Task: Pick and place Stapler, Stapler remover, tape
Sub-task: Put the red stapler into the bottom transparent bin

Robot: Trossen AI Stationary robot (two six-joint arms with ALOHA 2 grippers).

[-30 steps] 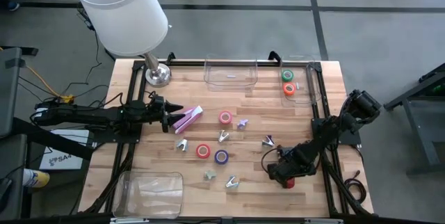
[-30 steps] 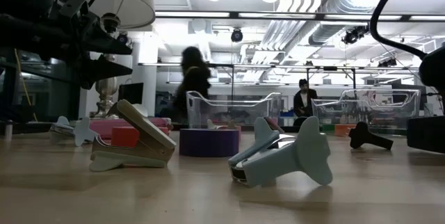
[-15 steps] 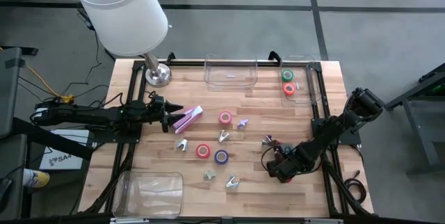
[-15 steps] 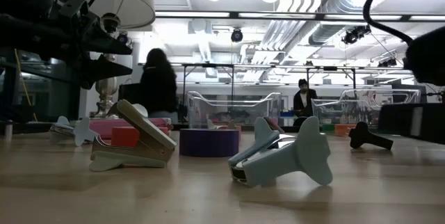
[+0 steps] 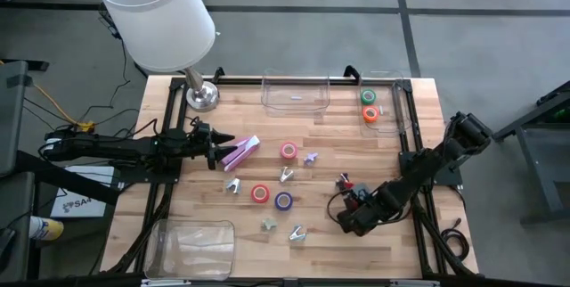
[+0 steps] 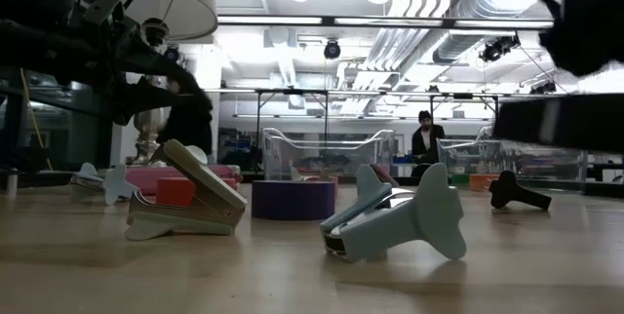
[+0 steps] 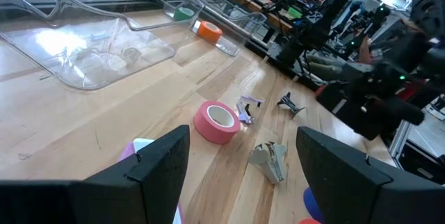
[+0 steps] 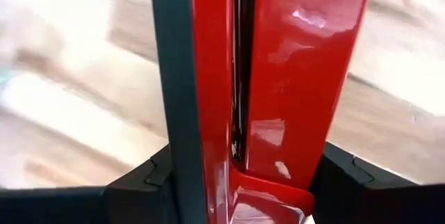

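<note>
We found the right gripper (image 5: 349,222) low over the near right part of the wooden table (image 5: 419,109), its fingers (image 8: 341,182) clamped on either side of a red stapler (image 8: 278,78); the right wrist view showed the glossy red body filling the gap between them. We judged this the carrying step for that stapler, picked but not yet placed.

The left gripper (image 5: 216,152) hung at the table's left side, fingers (image 7: 156,168) spread and holding nothing, just beside a pink stapler (image 5: 241,151) lying on the wood.

Loose in the middle lay a pink tape roll (image 5: 289,150), a red-orange roll (image 5: 260,193), a purple roll (image 5: 283,201) and several small claw-shaped staple removers (image 5: 297,232). A green roll (image 5: 368,96) and an orange roll (image 5: 370,114) already sat in the clear bin (image 5: 403,122) at the far right; another clear bin (image 5: 295,102) stood beside it, a third (image 5: 191,245) at the near left.

Next, in our judgement, the right arm must lift clear of the scattered pieces and choose a bin; which one staplers belong in we could not tell.
</note>
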